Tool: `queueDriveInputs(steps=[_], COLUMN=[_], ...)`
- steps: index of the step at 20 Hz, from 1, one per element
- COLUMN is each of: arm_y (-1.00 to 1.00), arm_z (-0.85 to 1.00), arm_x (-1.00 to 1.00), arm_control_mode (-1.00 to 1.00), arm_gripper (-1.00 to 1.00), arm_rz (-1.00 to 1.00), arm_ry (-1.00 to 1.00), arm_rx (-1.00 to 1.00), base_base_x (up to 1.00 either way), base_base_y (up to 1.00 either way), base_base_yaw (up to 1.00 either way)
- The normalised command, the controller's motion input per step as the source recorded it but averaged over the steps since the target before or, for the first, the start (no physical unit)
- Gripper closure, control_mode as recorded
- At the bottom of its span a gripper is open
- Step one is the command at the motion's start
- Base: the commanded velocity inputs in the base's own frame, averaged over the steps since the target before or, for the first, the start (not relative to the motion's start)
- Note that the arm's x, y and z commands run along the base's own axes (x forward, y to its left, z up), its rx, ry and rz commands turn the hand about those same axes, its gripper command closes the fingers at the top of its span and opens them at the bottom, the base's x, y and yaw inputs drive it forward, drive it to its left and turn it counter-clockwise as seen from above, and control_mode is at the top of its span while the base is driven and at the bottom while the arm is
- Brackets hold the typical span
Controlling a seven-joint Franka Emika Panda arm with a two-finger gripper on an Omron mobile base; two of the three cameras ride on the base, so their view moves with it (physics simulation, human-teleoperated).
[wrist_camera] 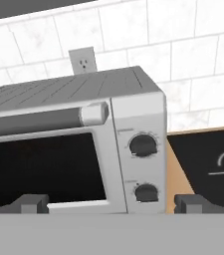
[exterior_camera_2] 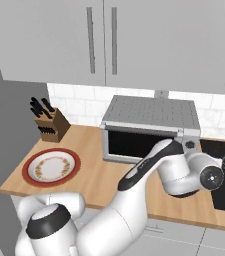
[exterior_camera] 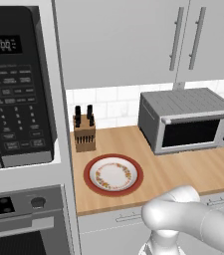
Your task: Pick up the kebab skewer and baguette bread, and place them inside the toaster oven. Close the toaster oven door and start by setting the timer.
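- Grey metal toaster oven (exterior_camera: 185, 119) stands on a wooden table (exterior_camera: 183, 169) against a white tiled wall, under pale cupboards.
- Its door (wrist_camera: 44, 167), dark glass in a grey frame, is shut upright, with the silver bar handle (wrist_camera: 39, 118) running along its top edge.
- Two dark round knobs (wrist_camera: 143, 145) sit one above the other on the panel to the right of the door.
- The robot's claw (wrist_camera: 111, 203) faces the oven's front, close to the lower knob; its two dark fingertips (wrist_camera: 33, 203) stand wide apart and hold nothing.
- From the right base camera, the white arm (exterior_camera_2: 149, 175) bends across the front of the oven.
- A red-rimmed plate (exterior_camera: 113, 175) with a patterned white centre lies on the table, well to the left of the oven.
- A wooden knife block (exterior_camera: 84, 130) with black handles stands behind the plate, near the wall.
- A black microwave (exterior_camera: 16, 84) is built in at the far left, above a wall oven (exterior_camera: 24, 219).
- A dark cooktop (wrist_camera: 208, 164) lies just right of the toaster oven.
- A wall socket (wrist_camera: 82, 61) shows above the oven.
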Motion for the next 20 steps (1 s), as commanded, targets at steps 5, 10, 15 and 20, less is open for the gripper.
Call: queueDriveInputs(steps=[5,10,15,20], arm_y=[-0.01,-0.04,-0.23,-0.13], arm_z=[-0.29,-0.11,0.0,-0.1], arm_x=[0.11,0.12,0.21,0.29], arm_control_mode=[-1.0,-1.0,-1.0,-1.0], arm_gripper=[-1.0,-1.0,-1.0,-1.0], arm_rz=[0.0,0.0,0.0,0.0], arm_ry=[-0.02,-0.04,-0.05,-0.03], arm_rx=[0.0,0.0,0.0,0.0], base_base_x=[0.0,0.0,0.0,0.0], base_base_y=[0.0,0.0,0.0,0.0], base_base_yaw=[0.0,0.0,0.0,0.0])
